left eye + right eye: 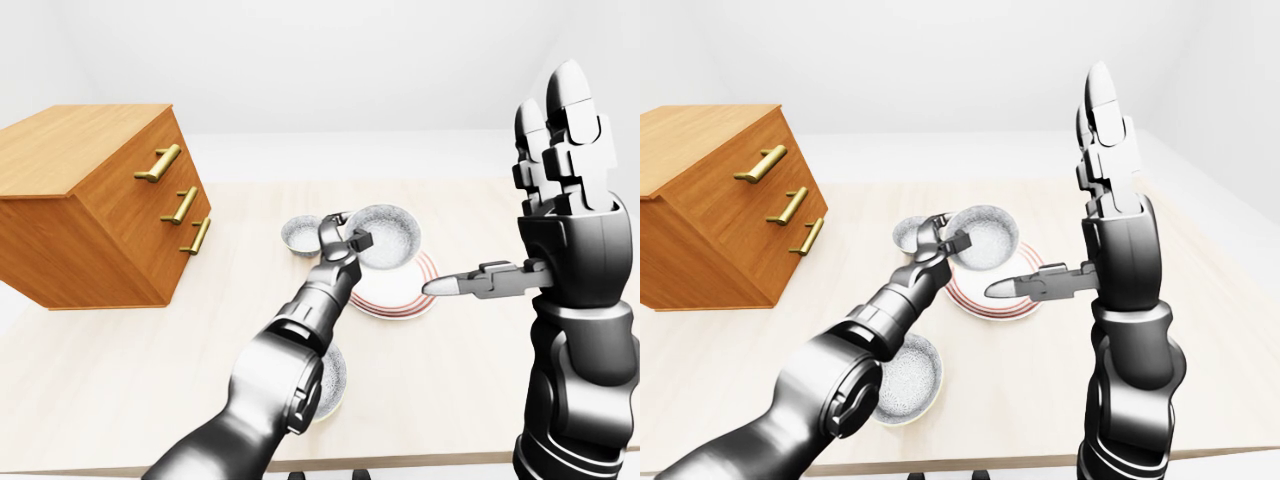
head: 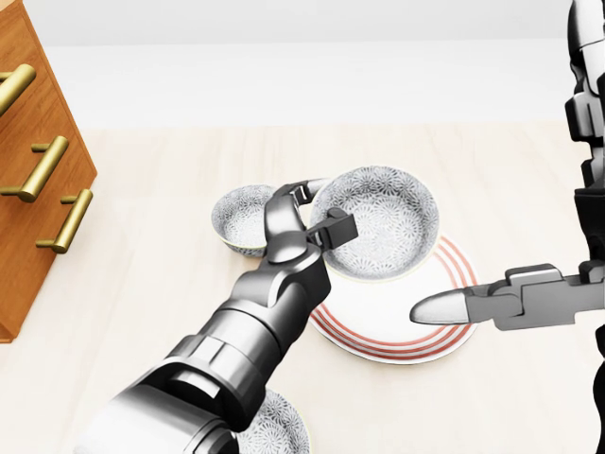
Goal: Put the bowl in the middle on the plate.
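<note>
Pale table point(image 2: 151, 312) holds unlettered plate point(image 2: 449, 326); left hand point(image 2: 307, 222) grips bowl point(image 2: 383, 218).

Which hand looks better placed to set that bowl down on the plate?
The left hand: its fingers already grip the bowl's rim, partly over the striped plate. The right hand is raised open, holding nothing.

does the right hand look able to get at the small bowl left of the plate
Probably not easily: the right hand is raised open beside the plate, and the left hand, gripping the middle bowl, stands between it and the small bowl.
</note>
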You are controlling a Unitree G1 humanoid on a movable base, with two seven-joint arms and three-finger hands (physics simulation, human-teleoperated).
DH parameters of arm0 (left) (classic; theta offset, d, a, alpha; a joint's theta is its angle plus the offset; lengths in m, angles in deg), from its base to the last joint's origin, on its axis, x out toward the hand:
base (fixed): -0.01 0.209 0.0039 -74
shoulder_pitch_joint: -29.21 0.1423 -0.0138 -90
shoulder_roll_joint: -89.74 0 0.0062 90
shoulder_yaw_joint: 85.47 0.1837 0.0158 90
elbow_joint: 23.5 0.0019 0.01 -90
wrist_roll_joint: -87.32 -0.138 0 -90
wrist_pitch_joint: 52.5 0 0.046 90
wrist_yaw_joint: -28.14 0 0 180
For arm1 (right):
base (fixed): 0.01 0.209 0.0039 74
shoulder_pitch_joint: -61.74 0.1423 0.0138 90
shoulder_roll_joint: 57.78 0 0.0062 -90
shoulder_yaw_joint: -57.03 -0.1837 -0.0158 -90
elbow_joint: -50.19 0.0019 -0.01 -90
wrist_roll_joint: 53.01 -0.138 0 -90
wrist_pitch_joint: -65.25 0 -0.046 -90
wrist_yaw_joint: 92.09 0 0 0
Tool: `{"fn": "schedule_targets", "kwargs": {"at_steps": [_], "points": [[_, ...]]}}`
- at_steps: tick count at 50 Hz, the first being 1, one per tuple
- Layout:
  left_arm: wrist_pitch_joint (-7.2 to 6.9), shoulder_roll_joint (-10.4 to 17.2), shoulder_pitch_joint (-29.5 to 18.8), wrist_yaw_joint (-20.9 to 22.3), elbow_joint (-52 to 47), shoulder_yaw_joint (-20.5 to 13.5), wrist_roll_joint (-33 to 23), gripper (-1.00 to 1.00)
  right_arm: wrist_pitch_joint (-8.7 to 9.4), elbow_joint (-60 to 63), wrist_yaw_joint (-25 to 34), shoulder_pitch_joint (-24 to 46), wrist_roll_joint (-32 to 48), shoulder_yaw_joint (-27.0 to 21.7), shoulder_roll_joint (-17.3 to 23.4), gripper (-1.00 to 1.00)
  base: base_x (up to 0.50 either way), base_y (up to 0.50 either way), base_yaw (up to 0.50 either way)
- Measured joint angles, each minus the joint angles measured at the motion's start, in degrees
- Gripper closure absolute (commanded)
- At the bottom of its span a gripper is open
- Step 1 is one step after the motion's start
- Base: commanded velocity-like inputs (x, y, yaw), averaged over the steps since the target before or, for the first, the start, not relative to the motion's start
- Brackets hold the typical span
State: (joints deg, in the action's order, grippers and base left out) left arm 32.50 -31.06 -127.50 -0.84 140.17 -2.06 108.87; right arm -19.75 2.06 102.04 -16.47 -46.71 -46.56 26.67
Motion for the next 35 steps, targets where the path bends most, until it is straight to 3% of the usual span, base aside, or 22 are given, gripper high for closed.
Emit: {"fn": "schedule_targets", "kwargs": {"at_steps": [10, 35], "points": [[0.00, 0.17, -0.10, -1.01, 0.78, -0.64, -1.28, 1.00, 0.00, -0.05, -0.07, -0.24, -0.12, -0.07, -0.08, -1.00, 0.00, 0.00, 0.00], [0.00, -2.47, 2.21, -1.01, 1.89, -1.01, -3.84, 1.00, 0.00, -0.15, -0.18, -1.12, -0.60, -0.44, -0.34, -1.00, 0.00, 0.00, 0.00]]}}
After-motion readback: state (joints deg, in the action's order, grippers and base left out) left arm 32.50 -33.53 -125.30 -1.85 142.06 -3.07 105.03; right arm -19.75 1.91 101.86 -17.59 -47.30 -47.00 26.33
